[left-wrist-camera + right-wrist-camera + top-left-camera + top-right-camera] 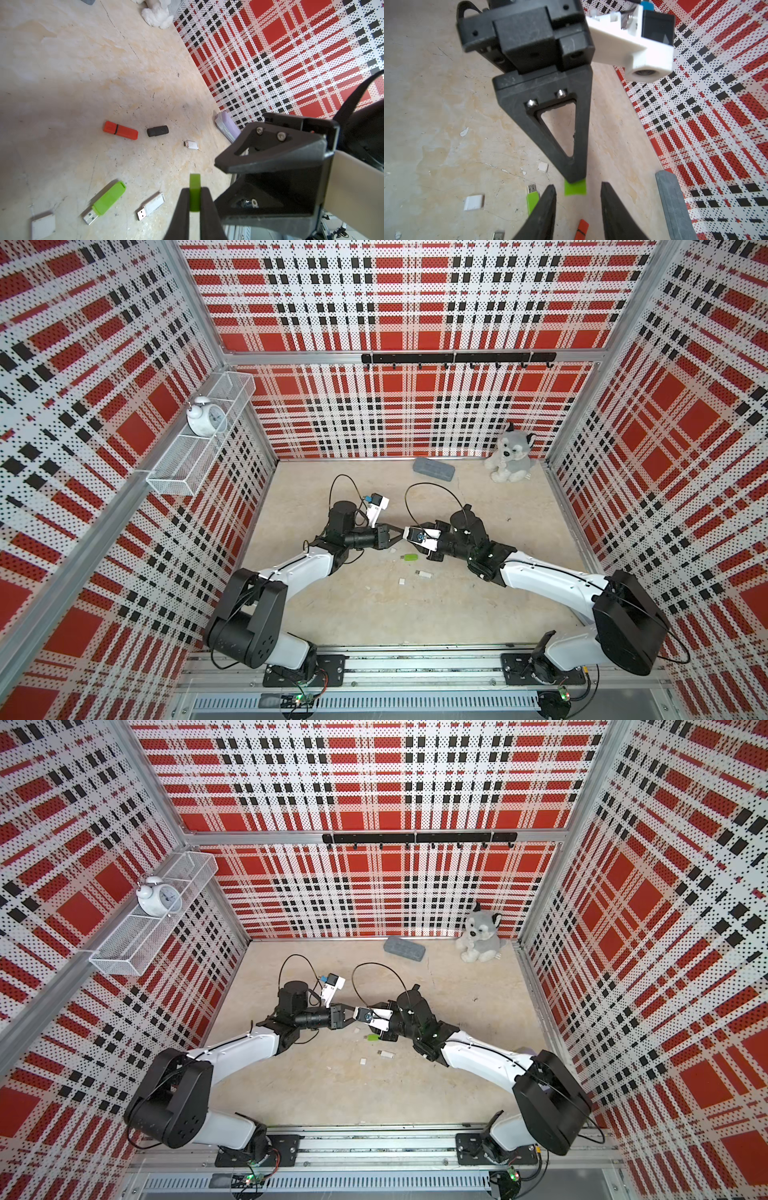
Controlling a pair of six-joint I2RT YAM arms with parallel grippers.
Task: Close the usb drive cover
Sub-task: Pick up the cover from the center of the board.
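A green usb drive lies on the beige floor with its metal plug bare; it also shows in both top views. Its green cover is off the drive and pinched between the black fingers of my left gripper, which is shut on it. In the right wrist view the cover pokes out below the left gripper's finger, and my right gripper stands open around it without touching. Both grippers meet above the floor just behind the drive.
On the floor lie a white drive with bare plug, a white cap, an orange drive, a black drive and a small white drive. A grey case and plush dog sit at the back wall.
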